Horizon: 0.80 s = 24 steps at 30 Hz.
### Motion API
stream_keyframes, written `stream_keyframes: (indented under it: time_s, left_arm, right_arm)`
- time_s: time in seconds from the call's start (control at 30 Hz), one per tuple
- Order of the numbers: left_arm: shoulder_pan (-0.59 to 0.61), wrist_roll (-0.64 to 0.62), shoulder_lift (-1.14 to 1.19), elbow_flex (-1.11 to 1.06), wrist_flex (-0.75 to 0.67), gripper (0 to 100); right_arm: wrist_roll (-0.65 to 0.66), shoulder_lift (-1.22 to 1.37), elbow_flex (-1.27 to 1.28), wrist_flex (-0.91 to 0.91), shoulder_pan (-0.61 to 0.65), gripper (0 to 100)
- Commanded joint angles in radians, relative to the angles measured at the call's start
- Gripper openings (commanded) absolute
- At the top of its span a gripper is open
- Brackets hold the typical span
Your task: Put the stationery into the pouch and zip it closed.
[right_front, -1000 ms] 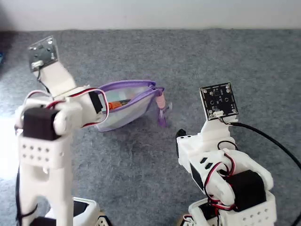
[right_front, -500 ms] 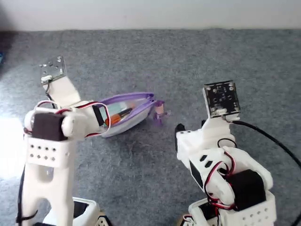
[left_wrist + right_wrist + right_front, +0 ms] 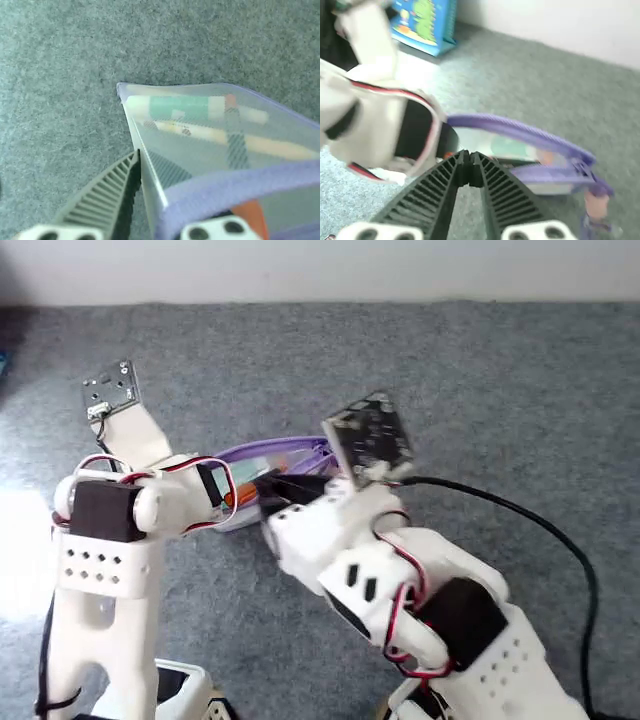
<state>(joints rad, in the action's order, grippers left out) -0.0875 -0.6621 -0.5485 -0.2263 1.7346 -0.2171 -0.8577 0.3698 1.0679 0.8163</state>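
The right gripper (image 3: pixel 469 157), fingers together and empty, has swung from lower right to the filled, unzipped pouch (image 3: pixel 285 450) at centre (its end pinched by the left gripper (image 3: pixel 141 165)), so zipping looks next.

The pouch (image 3: pixel 200 160) is looking see-through with a purple edge. A green and white stick (image 3: pixel 175 107), a yellow pencil (image 3: pixel 235 140) and an orange thing (image 3: pixel 247 214) are showing through it. Its pull (image 3: pixel 594 204) is showing pink. The carpet (image 3: pixel 500 380) is looking speckled grey.
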Motion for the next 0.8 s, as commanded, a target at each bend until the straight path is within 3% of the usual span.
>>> stream_keyframes:
  time_s: [0.0,0.23,0.5,0.77]
  left_arm:
    - [0.006,-0.025,0.02,0.044,-0.005,1]
    - [0.006,-0.046,0.02,0.065,-0.005,1]
    - [0.006,-0.061,0.02,0.065,-0.005,1]
    - [0.002,-0.061,0.02,0.065,-0.005,1]
  right_arm:
    - [0.038,0.062,-0.064,-0.077,0.039,0.7]
    - [0.038,0.125,-0.066,-0.12,0.045,0.8]
    - [0.037,0.145,-0.049,0.001,0.053,0.8]
    - [0.04,0.266,0.029,-0.188,-0.254,0.8]
